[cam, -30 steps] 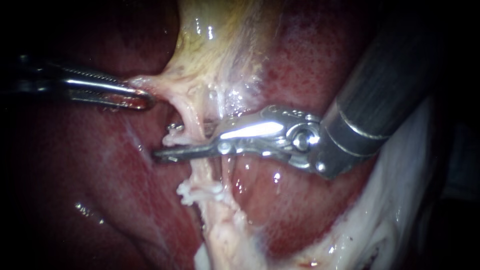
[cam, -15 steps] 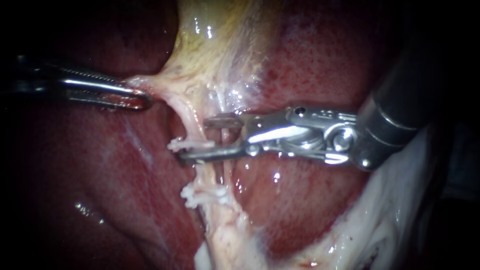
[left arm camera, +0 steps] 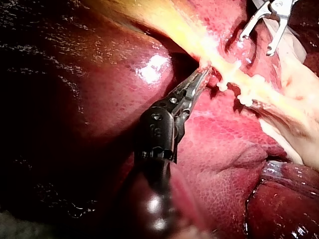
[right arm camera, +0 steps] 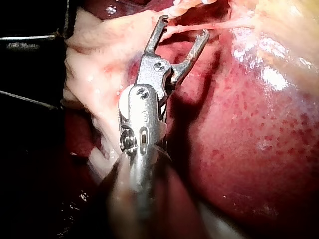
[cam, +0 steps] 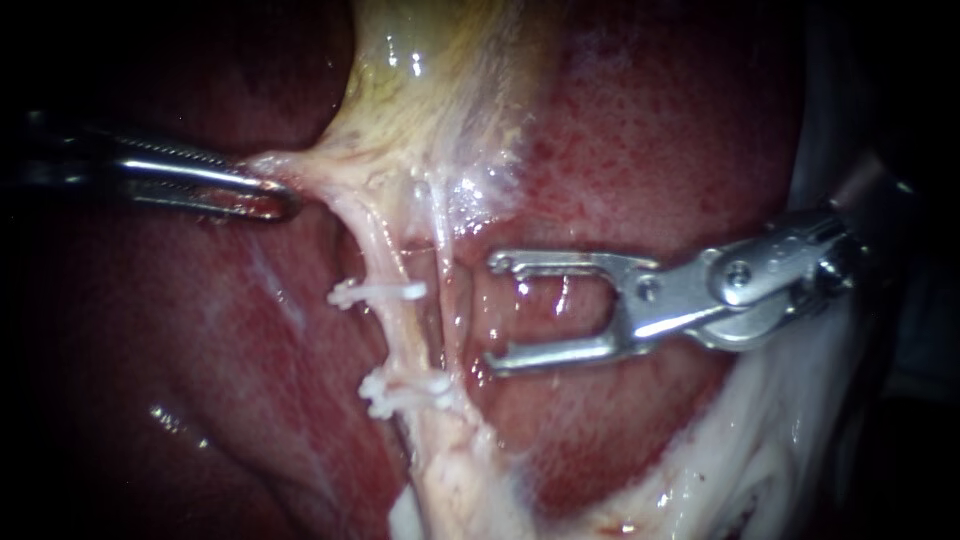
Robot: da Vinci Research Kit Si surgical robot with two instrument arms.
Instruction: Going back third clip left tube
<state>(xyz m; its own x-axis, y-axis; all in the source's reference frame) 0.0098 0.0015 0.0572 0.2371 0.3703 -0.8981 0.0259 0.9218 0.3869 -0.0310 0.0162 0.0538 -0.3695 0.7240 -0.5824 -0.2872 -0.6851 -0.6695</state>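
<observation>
In the endoscope view, the left tube is seen running down from the gallbladder across the liver. It is crossed by an upper clip and a lower white cluster; whether the cluster is one clip or two cannot be told. A thinner right tube lies just beside it. The left instrument has its end effector closed on a pale fold, which is drawn taut sideways. The right instrument has its end effector spread wide and empty, clear of both tubes.

In the left wrist view, the left instrument is shown clamped on that fold just beside the clips, with the right instrument open and well apart.

In the right wrist view, a pale strand is seen ahead of the gaping end effector of the right instrument; contact cannot be judged here.

The left tube is judged soft, wet and slippery, thin and easily torn. It is best held through the neighbouring fold and not pinched between the clips — any pull there could shift a clip.
</observation>
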